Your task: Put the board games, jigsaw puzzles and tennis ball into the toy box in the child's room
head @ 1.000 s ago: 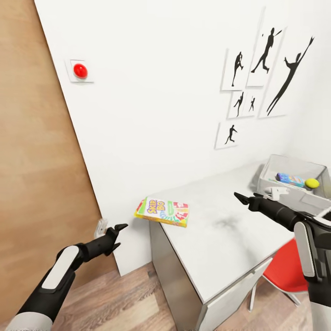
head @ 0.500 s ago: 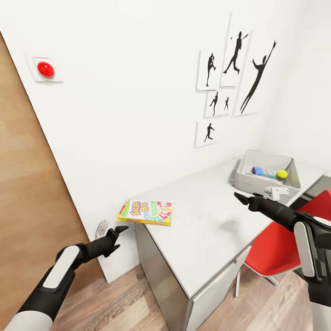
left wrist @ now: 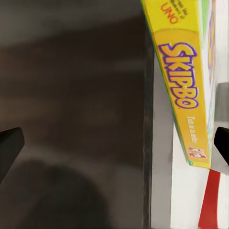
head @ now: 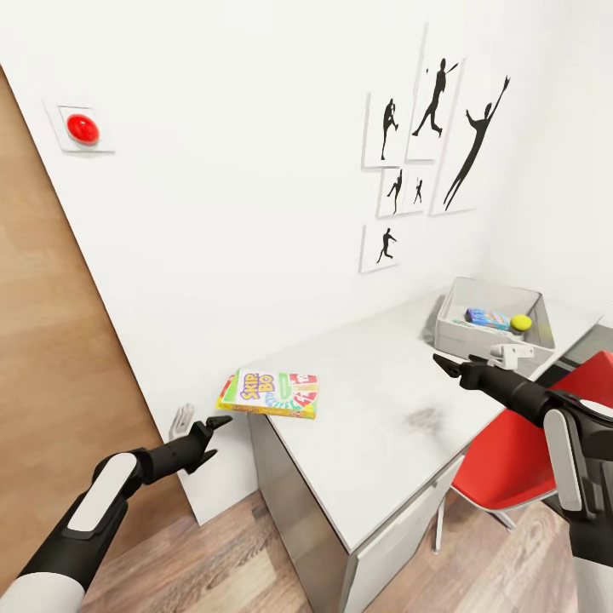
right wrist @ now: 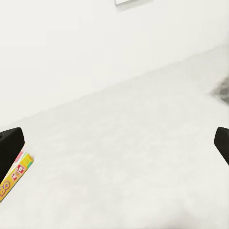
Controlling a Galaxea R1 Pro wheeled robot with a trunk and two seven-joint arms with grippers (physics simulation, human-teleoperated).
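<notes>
A yellow-orange Skip-Bo board game (head: 268, 393) lies on the near left corner of the pale table (head: 383, 417), overhanging its edge. Its yellow side (left wrist: 183, 86) shows close in the left wrist view, and a corner (right wrist: 12, 179) in the right wrist view. My left gripper (head: 202, 423) hangs open just left of and below that box, apart from it. Over the table's right part, my right gripper (head: 472, 362) is open and holds nothing. The grey toy box (head: 451, 328) stands at the table's far end with a blue board game (head: 487, 318) and the tennis ball (head: 521, 323) inside.
A red chair (head: 511, 460) stands under the table on the right. A wooden panel (head: 51, 340) rises on the left beside the white wall, which carries a red button (head: 83, 128) and silhouette pictures (head: 426, 145). Wood floor lies below.
The camera swung over the last second, bringing the whole toy box into view, then held still. My left arm has since shifted slightly left. The board game and right gripper stayed put.
</notes>
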